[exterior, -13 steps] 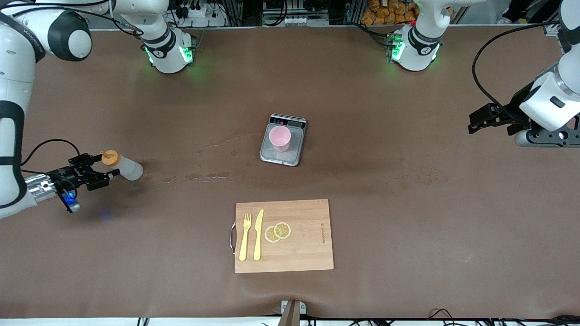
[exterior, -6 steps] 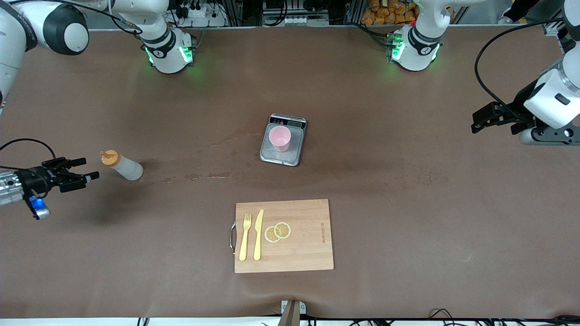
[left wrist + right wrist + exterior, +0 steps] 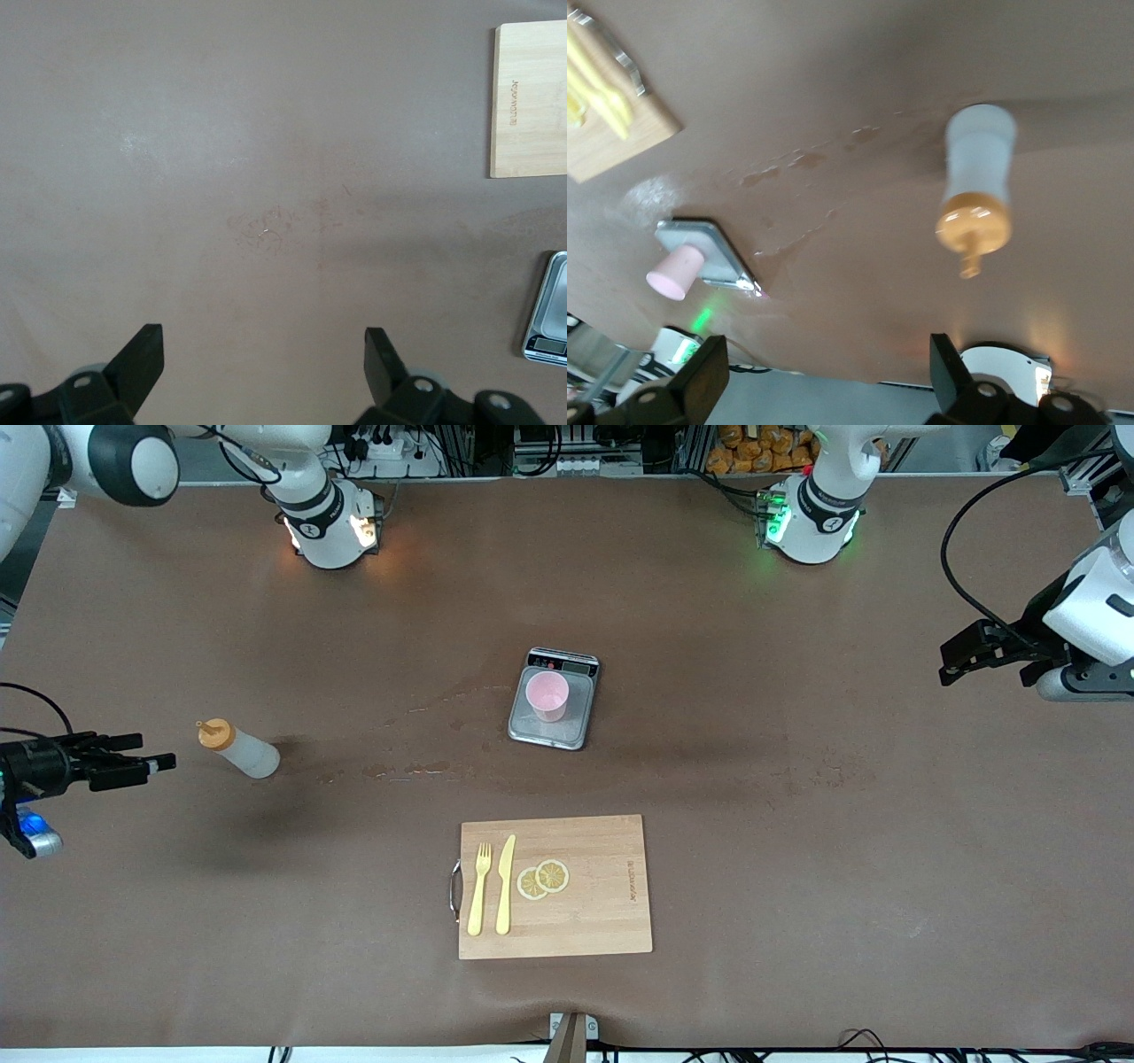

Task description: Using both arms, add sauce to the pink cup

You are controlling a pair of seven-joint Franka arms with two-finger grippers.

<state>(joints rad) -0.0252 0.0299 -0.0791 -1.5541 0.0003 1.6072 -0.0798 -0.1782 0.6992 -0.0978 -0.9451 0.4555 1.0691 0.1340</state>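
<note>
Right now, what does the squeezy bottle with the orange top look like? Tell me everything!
The sauce bottle is small, with a cloudy whitish-grey body that looks like soft plastic, an orange cap and a thin orange nozzle. It stands upright on the brown table, toward the right arm's end, and nothing touches it. The right gripper is beside it with open jaws, apart from it and holding nothing. The right wrist view shows the same bottle on the table. How much sauce is inside cannot be told.
</note>
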